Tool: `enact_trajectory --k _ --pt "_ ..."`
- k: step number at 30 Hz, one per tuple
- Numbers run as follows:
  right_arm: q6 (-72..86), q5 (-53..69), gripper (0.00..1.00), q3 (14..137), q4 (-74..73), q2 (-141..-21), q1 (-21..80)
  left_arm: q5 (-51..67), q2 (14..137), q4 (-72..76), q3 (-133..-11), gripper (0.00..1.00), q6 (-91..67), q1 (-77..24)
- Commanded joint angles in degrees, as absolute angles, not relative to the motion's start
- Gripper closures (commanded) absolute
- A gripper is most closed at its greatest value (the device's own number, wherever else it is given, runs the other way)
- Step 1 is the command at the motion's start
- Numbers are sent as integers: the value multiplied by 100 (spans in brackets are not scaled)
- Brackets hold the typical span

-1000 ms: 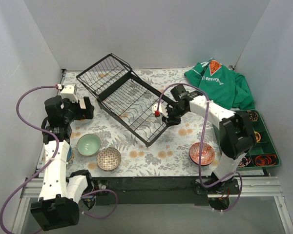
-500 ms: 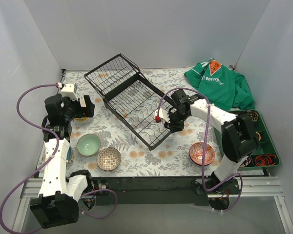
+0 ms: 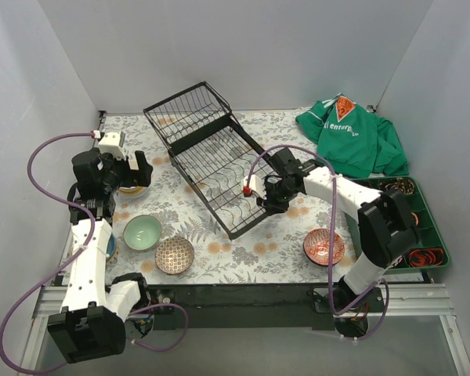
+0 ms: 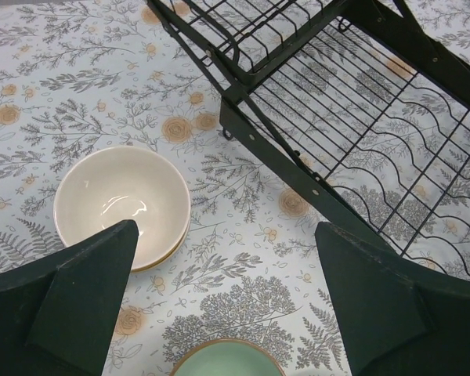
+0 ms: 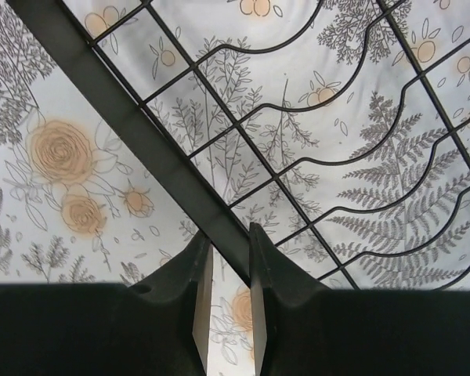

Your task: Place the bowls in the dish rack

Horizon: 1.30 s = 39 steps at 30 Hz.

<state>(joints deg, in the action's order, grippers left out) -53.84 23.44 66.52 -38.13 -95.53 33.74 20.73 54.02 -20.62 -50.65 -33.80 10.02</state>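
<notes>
The black wire dish rack (image 3: 211, 160) lies slanted across the mat, its basket end at the back. My right gripper (image 3: 258, 196) is shut on the rack's front end bar, which passes between its fingertips (image 5: 225, 282). My left gripper (image 3: 133, 171) is open and empty above a cream bowl (image 4: 121, 204), which sits in a yellow-rimmed bowl. The left wrist view puts it (image 4: 227, 301) between that bowl and the mint green bowl (image 4: 227, 362). The mint bowl (image 3: 142, 232), a brown patterned bowl (image 3: 175, 254) and a red patterned bowl (image 3: 324, 246) stand on the mat. A blue bowl (image 3: 110, 247) shows partly behind the left arm.
A green shirt (image 3: 352, 137) lies at the back right. A green compartmented tray (image 3: 429, 235) with small items stands along the right edge. The rack's left rim (image 4: 298, 168) runs close to the cream bowl. Grey walls close in the table on three sides.
The rack has swung, its basket end moving right and back, with my right gripper holding its rim and shifting left and nearer. The left arm has barely moved.
</notes>
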Motion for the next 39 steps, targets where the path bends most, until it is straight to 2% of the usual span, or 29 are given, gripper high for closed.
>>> enact_trajectory --k 1,7,15,24,39 --pt "-3605 1855 99 5969 -3543 -8869 3357 2197 5519 -1890 -5274 2 -3138 1037" --pt "-2629 1381 99 5617 -3217 -8376 3357 2303 5800 -1767 -5282 2 -3138 1028" --pt "-1987 1477 99 5397 -3068 -8095 3357 2320 6012 -1670 -5282 2 -3120 1028" --pt "-853 1161 99 5344 -3059 -8130 3349 2294 6047 -1644 -5221 2 -3085 1028" --pt "-949 1186 99 5414 -2953 -8429 3349 2303 6056 -1626 -5089 2 -3111 1037"
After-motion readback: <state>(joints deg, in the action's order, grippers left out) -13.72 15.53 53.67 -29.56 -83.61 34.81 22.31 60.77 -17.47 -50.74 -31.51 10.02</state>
